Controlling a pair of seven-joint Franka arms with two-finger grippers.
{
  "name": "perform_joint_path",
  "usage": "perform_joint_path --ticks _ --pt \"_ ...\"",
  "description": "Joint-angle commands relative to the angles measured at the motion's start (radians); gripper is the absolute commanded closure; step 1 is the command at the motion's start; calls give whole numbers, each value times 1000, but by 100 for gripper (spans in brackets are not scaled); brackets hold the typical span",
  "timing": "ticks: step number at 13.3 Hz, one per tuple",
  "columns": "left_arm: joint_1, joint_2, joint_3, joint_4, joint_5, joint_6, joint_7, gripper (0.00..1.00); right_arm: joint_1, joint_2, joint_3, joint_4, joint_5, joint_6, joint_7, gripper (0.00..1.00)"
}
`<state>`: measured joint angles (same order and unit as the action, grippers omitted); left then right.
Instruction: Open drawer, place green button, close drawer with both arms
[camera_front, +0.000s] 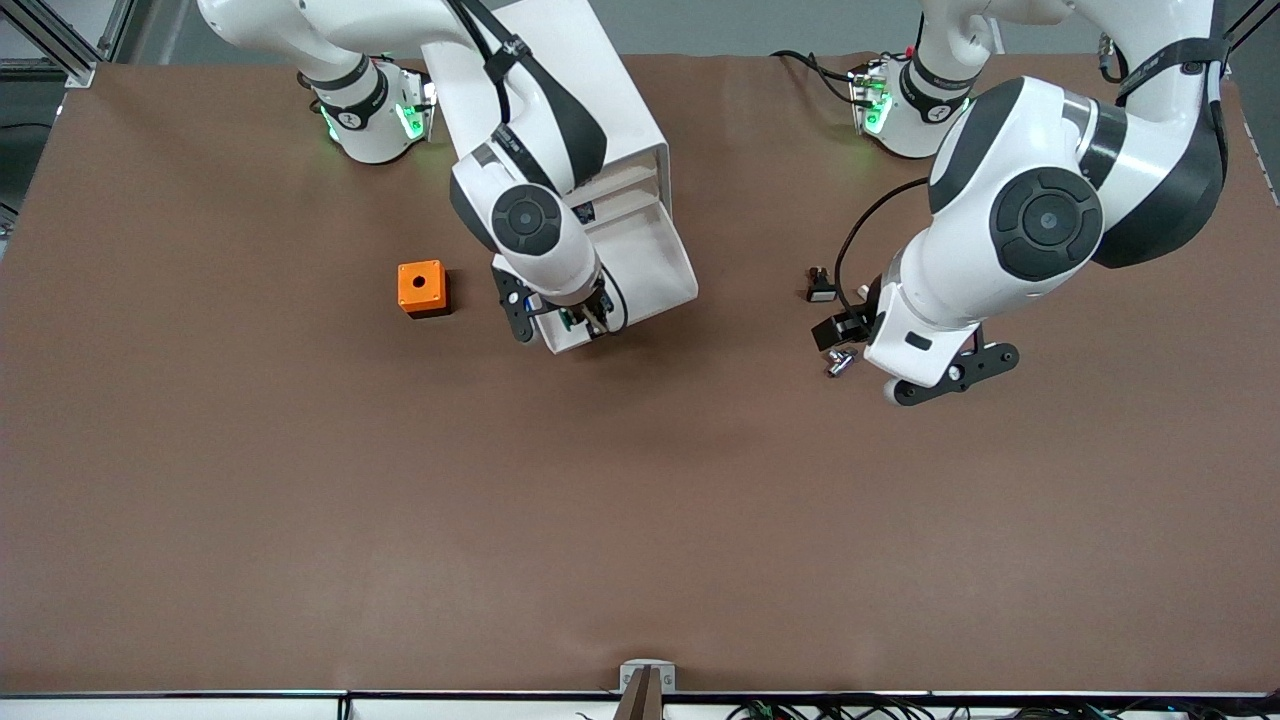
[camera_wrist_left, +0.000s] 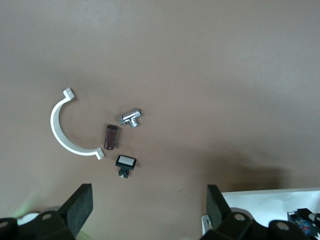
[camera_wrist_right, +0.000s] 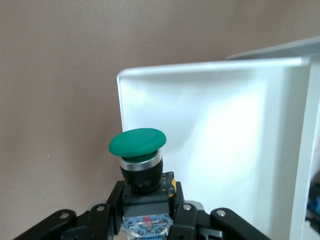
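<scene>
Button (camera_wrist_right: 138, 145) in right end effector (camera_wrist_right: 145, 210)

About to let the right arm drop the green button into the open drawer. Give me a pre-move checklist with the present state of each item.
1. Drawer pulled out of the cabinet: ok.
2. Button gripped by the right gripper, shut on its black body, green cap up: ok.
3. Button over the drawer's inside: not ok; it hangs at the front corner, partly over the rim.
4. Drawer holds nothing in the way: ok for the part that shows; the rest is hidden by the arm.
5. Left gripper out of the way: ok; it waits open over small parts toward the left arm's end of the table.
6. Orange cube apart from the drawer: ok.
</scene>
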<state>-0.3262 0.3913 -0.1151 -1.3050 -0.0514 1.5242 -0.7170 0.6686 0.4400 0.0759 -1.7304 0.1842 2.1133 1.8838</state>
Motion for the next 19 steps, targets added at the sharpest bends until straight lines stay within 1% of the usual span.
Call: perform_joint_path --ticks 1,3,4,5,6,8,9,10,12,15,17,19 --pt "7 -44 -9 -69 25 48 72 0 29 -40 -8 -87 8 86 52 85" --pt "24 -69 -9 -95 30 65 158 0 36 -32 -8 -95 8 102 54 76" --pt "32 -74 -9 -96 28 62 169 0 37 -32 -8 -95 8 100 54 68" --pt "41 -75 -9 -97 30 57 172 0 36 -32 -8 -95 8 100 54 54" --pt "48 -78 -9 -97 30 57 191 0 37 -32 -8 -95 8 106 54 33" --pt "65 -81 -8 -96 30 57 228 0 45 -32 -8 -95 6 111 55 20" --pt "71 -86 -6 -102 30 53 228 0 45 -32 -8 -94 3 111 54 15" --pt "82 -97 -6 -109 31 51 232 0 45 -32 -8 -94 3 109 54 12" --pt "105 -101 -8 -117 31 51 272 0 36 -35 -14 -86 -2 105 52 1" --pt "104 -92 -8 -117 31 71 283 0 -36 -40 -34 -32 -9 106 11 0" --pt "102 -88 -9 -134 31 73 289 0 -93 -41 -36 6 -8 100 -121 0" --pt "101 -100 -9 -192 33 125 319 0 -159 -44 -36 55 -14 85 -265 0"
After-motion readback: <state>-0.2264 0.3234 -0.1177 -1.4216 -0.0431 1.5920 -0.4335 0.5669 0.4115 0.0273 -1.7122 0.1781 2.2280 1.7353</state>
